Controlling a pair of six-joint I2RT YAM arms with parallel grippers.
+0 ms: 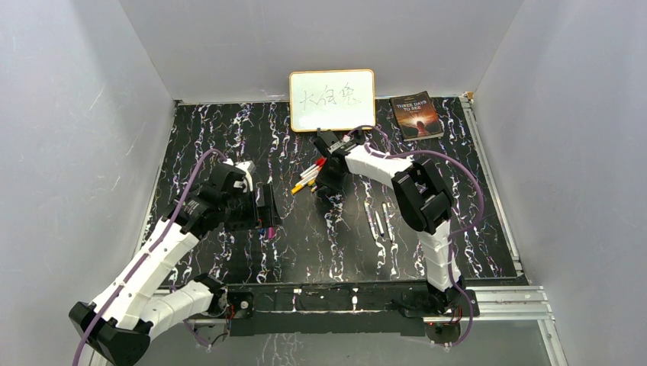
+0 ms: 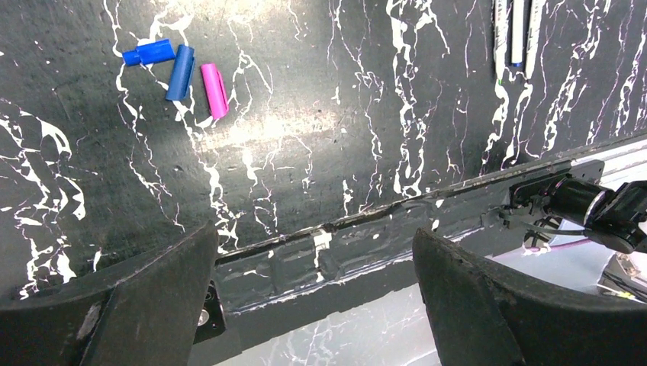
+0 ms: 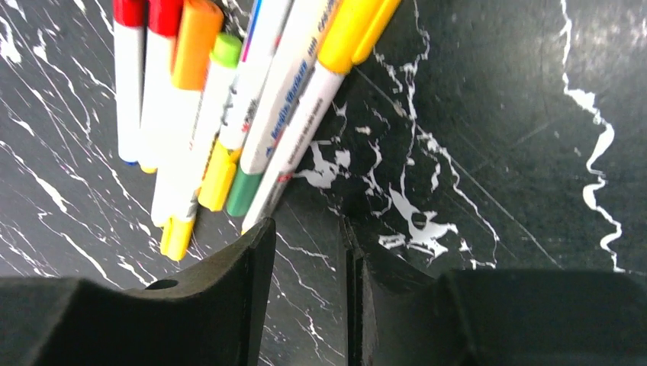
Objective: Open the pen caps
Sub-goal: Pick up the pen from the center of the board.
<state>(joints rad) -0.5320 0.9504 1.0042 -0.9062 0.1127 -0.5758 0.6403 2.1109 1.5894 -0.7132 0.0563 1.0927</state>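
Several capped pens (image 3: 286, 114) lie bunched on the black marbled table, with red (image 3: 164, 15), orange (image 3: 197, 38), green and yellow (image 3: 355, 27) caps; they also show in the top view (image 1: 307, 177). My right gripper (image 3: 305, 236) sits just right of their lower ends, jaws a narrow gap apart with only table between them. Two blue caps (image 2: 181, 72) and a magenta cap (image 2: 214, 90) lie loose ahead of my left gripper (image 2: 317, 259), which is wide open and empty above the table's near edge. Uncapped pens (image 1: 381, 221) lie at centre right.
A small whiteboard (image 1: 332, 101) with writing leans on the back wall, and a book (image 1: 416, 116) lies beside it at the back right. Grey walls close in both sides. A metal rail (image 1: 503, 293) runs along the near edge.
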